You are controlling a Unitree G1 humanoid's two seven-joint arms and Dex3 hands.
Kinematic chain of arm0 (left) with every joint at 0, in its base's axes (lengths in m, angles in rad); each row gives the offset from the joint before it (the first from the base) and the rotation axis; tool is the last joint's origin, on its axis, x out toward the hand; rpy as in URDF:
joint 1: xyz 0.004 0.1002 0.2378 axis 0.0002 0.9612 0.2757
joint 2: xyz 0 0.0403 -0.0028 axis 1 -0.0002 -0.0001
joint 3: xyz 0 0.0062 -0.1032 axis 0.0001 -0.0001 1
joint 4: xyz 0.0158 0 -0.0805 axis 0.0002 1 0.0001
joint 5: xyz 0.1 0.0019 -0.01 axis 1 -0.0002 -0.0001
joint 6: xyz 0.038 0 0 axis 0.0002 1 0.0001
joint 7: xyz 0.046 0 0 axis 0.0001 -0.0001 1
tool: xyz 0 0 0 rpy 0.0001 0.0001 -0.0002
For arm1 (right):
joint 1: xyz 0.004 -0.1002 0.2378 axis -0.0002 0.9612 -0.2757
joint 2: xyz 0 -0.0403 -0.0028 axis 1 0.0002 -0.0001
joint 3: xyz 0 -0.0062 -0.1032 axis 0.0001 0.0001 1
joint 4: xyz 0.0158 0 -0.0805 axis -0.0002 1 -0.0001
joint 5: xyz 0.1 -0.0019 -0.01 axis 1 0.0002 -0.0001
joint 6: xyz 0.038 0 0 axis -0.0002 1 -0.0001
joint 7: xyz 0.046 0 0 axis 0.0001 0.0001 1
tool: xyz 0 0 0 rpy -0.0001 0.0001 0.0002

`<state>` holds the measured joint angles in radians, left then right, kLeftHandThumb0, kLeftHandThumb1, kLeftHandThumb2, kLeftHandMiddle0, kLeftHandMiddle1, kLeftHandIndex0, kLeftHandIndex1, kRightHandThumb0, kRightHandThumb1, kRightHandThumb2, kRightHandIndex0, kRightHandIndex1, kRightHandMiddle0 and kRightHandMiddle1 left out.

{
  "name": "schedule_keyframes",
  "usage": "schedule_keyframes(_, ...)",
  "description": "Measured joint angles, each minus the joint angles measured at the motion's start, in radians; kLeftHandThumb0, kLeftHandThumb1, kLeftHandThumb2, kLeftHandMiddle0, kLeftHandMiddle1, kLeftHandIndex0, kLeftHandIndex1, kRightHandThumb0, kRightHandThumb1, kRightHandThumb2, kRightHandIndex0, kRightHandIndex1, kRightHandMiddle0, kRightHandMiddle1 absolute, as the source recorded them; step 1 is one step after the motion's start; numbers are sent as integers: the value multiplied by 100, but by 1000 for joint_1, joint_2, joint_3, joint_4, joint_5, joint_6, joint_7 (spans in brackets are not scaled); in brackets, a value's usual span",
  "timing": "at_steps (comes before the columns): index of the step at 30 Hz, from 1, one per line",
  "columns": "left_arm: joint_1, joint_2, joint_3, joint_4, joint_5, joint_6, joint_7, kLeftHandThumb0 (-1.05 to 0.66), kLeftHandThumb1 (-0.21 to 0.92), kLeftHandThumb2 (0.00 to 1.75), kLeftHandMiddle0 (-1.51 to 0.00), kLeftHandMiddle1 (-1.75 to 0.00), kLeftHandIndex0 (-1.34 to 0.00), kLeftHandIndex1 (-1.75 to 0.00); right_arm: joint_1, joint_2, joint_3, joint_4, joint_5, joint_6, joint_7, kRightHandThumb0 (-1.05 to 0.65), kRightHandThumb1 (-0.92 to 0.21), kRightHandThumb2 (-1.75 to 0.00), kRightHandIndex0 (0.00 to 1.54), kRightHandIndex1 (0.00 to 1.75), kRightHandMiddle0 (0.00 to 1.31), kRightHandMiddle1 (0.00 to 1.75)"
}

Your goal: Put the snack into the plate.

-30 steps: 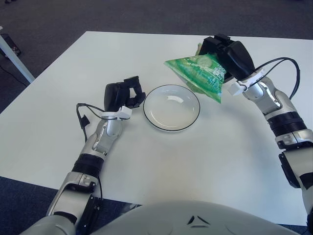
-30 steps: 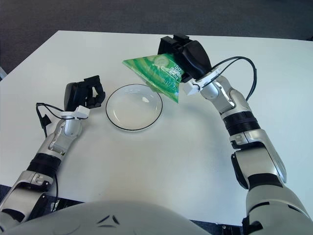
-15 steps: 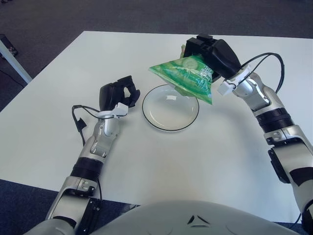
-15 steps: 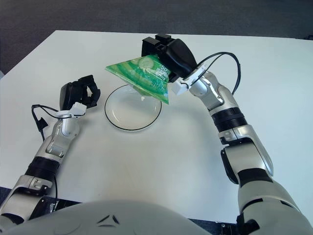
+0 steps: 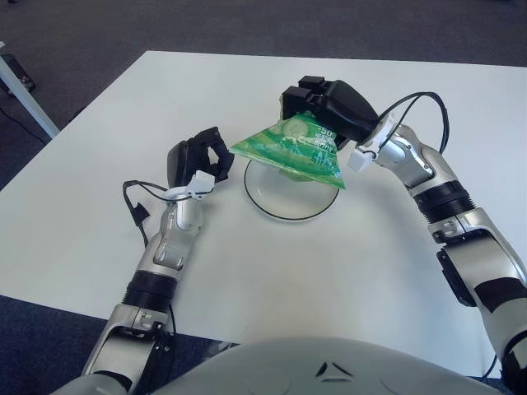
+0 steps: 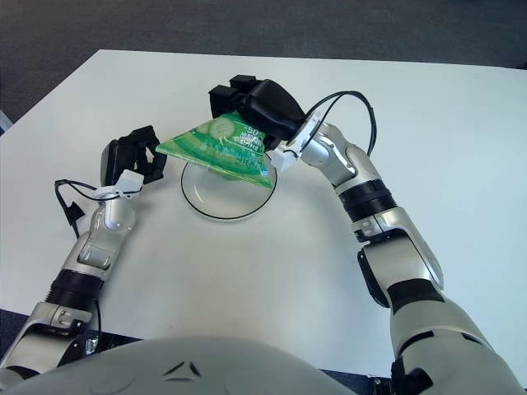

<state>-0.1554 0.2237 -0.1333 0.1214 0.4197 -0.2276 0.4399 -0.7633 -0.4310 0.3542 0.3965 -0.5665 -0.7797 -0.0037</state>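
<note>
In the left eye view we see the right hand (image 5: 325,103) just above the middle of the frame, its dark fingers clamped on the upper edge of the green snack bag (image 5: 292,152), and the bag hangs out flat and tilted, spreading toward the left and lower right of the hand. Under it sits the plate (image 5: 280,210), a clear shallow dish with a dark rim at the centre of the white table (image 5: 346,271); the bag covers most of the plate's far half, and we cannot tell whether its lower edge touches the dish or hangs just above it. The left hand (image 5: 196,158) shows left of centre, just beside the plate's left rim, fingers curled in and holding nothing, with the bag's left corner reaching close to it. Over in the right eye view, we have the same scene shifted left: the right hand (image 6: 255,103) in the upper middle grips the snack bag (image 6: 218,148), which stretches over the plate (image 6: 222,210), the near half showing below it. The left hand (image 6: 132,156) sits at the left of the frame, fingers curled, and the bag's left tip appears to overlap its fingertips, though we cannot tell if they touch.
</note>
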Motion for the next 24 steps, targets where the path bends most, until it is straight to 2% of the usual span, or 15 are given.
schedule_keyframes(11, 2, -2, 0, 0, -67, 0, -38, -51, 67, 99, -139, -175, -116, -175, 1, 21, 0, -24, 46, 64, 138, 0, -2, -166, 84, 173, 61, 175)
schedule_keyframes(15, 2, -3, 1, 0, -87, -1, -44, -51, 67, 99, -139, -175, -116, -175, 2, 21, 1, -37, 58, 92, 198, 0, 4, -172, 88, 174, 66, 173)
schedule_keyframes(19, 2, -4, 2, 0, -98, -10, -44, -51, 64, 100, -137, -175, -114, -175, 3, 19, 4, -49, 71, 112, 254, -1, -3, -159, 82, 175, 66, 161)
schedule_keyframes(24, 2, -6, 2, 2, -100, -21, -43, -52, 61, 102, -136, -175, -113, -175, 3, 11, 8, -72, 96, 143, 345, -1, -15, -146, 73, 175, 59, 160)
